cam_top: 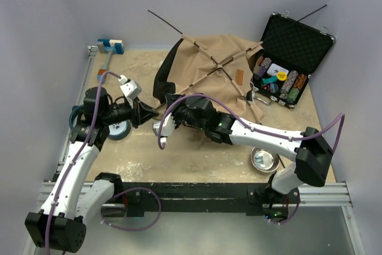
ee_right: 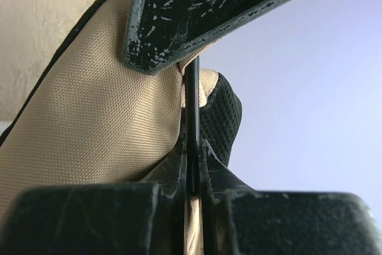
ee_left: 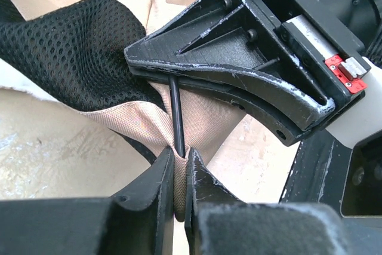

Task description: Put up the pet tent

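The pet tent (cam_top: pixel 209 64) lies slack at the back middle of the table, tan fabric with a black mesh lining (ee_left: pixel 77 52) and thin dark crossed poles (cam_top: pixel 215 64). My left gripper (cam_top: pixel 151 111) is at its near left corner. In the left wrist view it (ee_left: pixel 181 156) is shut on a pinch of tan fabric where a thin black pole (ee_left: pixel 176 111) enters. My right gripper (cam_top: pixel 172 107) is right beside it and shows as black fingers (ee_left: pixel 239 58) just above. In the right wrist view it (ee_right: pixel 192 150) is shut on that pole (ee_right: pixel 192 106), with tan fabric (ee_right: pixel 101 117) to the left.
An open black case (cam_top: pixel 301 43) of poker chips stands at the back right, touching the tent's edge. A metal bowl (cam_top: pixel 264 159) sits near the front right. A blue pet bowl (cam_top: pixel 119 129) lies under the left arm. A blue and white object (cam_top: pixel 110 46) is at the back left corner.
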Controlling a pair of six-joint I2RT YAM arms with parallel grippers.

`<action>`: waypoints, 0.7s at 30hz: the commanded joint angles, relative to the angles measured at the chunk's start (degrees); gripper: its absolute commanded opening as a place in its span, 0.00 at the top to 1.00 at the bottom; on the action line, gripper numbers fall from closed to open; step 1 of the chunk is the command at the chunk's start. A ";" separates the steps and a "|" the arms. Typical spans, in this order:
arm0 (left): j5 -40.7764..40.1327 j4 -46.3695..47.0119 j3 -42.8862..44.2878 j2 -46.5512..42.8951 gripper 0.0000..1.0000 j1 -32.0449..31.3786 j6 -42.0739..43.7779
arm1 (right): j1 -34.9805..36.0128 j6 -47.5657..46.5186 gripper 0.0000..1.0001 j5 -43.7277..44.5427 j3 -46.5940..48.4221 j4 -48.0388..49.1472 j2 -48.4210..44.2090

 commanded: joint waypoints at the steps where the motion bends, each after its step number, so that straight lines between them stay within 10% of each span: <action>1: 3.71 -1.45 3.10 2.37 0.80 -0.75 1.75 | -0.44 -3.19 1.00 -3.59 -1.46 5.69 -4.34; 21: -3.06 1.27 8.29 13.35 0.76 -9.63 -0.36 | 1.67 -6.81 1.00 -6.14 -3.22 4.03 -2.06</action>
